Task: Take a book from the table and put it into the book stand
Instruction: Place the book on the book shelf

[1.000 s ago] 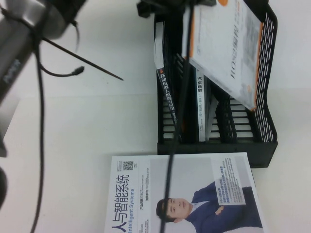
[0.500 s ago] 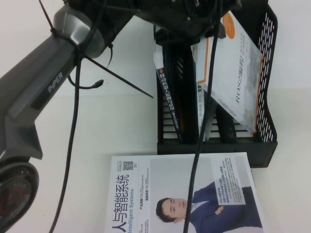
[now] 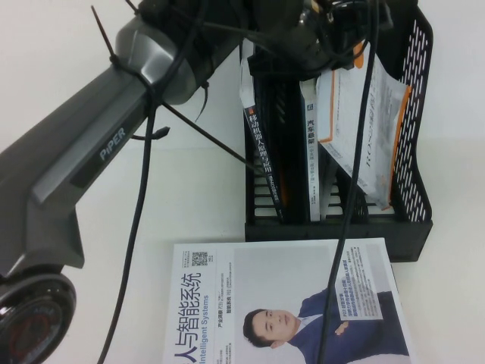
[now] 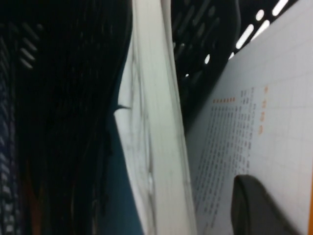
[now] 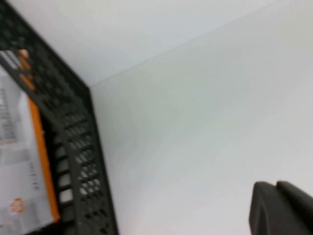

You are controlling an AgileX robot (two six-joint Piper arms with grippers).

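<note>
Left gripper (image 3: 333,30) clamped on the book (image 3: 367,129), tilted inside the book stand (image 3: 415,220) (far-right table (image 3: 189,182) corner). Floppy paperback: best pinched near spine. Right gripper (image 5: 281,210) shut, empty.

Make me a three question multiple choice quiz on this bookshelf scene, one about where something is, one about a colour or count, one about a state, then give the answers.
1. Where is the orange-edged book?
A. flat on the table
B. leaning in the stand's right-hand slot
C. on the portrait book

2. What colour is the book stand?
A. black
B. white
C. blue

3. What is the left claw doing?
A. parked away
B. gripping the orange-edged book's top
C. holding the portrait book

Answers: B, it sits tilted inside the stand; A, its perforated walls are black; B, a finger presses its cover. The right claw is shut beside the stand, over the table, away from the portrait book.
</note>
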